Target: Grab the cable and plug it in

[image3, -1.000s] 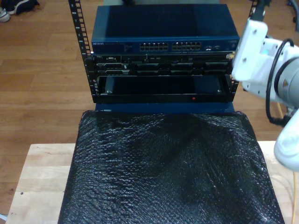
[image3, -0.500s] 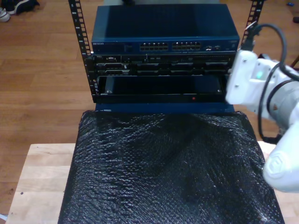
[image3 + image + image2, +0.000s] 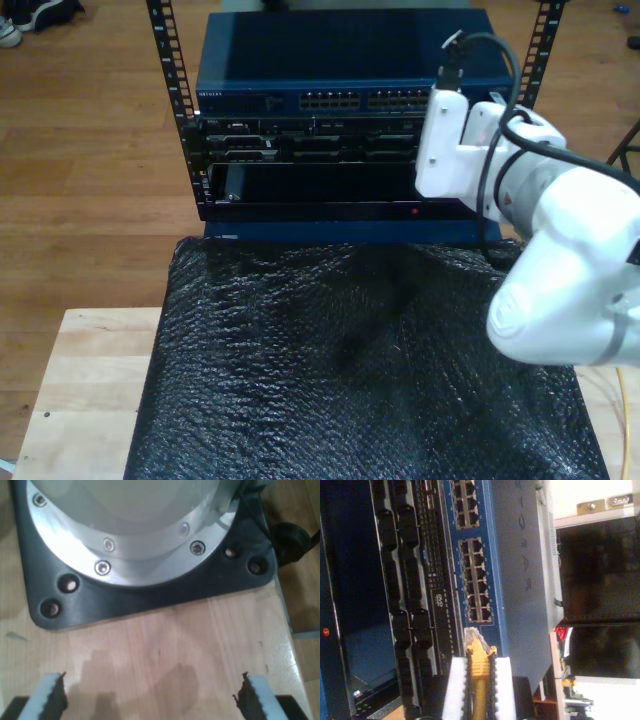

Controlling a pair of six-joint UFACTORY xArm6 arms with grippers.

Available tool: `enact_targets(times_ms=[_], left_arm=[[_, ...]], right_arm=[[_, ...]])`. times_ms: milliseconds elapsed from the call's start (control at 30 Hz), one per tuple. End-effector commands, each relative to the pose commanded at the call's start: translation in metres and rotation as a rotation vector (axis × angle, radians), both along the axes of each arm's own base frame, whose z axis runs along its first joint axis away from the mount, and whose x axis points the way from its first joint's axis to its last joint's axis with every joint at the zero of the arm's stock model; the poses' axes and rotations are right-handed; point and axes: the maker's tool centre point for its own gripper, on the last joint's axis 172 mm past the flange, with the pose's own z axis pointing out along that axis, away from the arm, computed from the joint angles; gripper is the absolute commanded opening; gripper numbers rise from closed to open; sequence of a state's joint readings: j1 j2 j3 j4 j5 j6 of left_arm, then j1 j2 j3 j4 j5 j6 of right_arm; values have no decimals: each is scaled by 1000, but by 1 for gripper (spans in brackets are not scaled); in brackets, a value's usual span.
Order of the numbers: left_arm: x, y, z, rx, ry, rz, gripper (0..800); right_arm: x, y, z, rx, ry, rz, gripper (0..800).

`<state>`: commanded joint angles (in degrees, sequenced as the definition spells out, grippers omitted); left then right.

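Observation:
The orange-yellow cable runs between the white pads of my second gripper, which is shut on it just behind the boot. Its clear plug sticks out past the pads. The tip sits a short way from the end of a port row on the blue switch. In the exterior view the second arm reaches in from the right and hides the right part of the rack front. A thin yellow strand of cable shows at that view's lower right edge. My first gripper is open above bare wood.
A black bubble-wrap mat covers the wooden table in front of the rack. Black perforated rails flank the switch. A black arm base plate with a silver flange lies just beyond my first gripper.
The second arm has swung from the exterior view's right edge toward the left and now stands in front of the right part of the rack.

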<state>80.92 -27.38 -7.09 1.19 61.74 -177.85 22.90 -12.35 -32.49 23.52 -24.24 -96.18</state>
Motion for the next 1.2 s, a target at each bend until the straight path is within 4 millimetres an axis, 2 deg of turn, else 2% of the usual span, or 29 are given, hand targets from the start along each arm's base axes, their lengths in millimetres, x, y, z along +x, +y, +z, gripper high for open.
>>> enact_targets(times_ms=[367, 433, 600, 667, 867, 933, 1100, 1200], left_arm=[[0, 0, 0, 0, 0, 0, 800], [0, 0, 0, 0, 0, 0, 800], [0, 0, 0, 0, 0, 2, 800], [0, 0, 0, 0, 0, 2, 800], [0, -1, -1, -2, 0, 2, 800], [0, 0, 0, 0, 0, 2, 800], [0, 0, 0, 2, 0, 2, 800], [0, 0, 0, 0, 0, 2, 800]], right_arm=[[12, 4, -5, -18, 1, 3, 0], [11, 5, -14, -24, 17, 5, 1], [4, 23, -29, -33, 39, 38, 2], [2, 33, -27, -34, 36, 56, 1], [8, 47, -35, -54, -7, 66, 2], [8, 54, -32, -74, -52, 76, 2], [9, 65, -8, -176, -178, 129, 1], [12, 65, -6, -184, -186, 128, 0]])
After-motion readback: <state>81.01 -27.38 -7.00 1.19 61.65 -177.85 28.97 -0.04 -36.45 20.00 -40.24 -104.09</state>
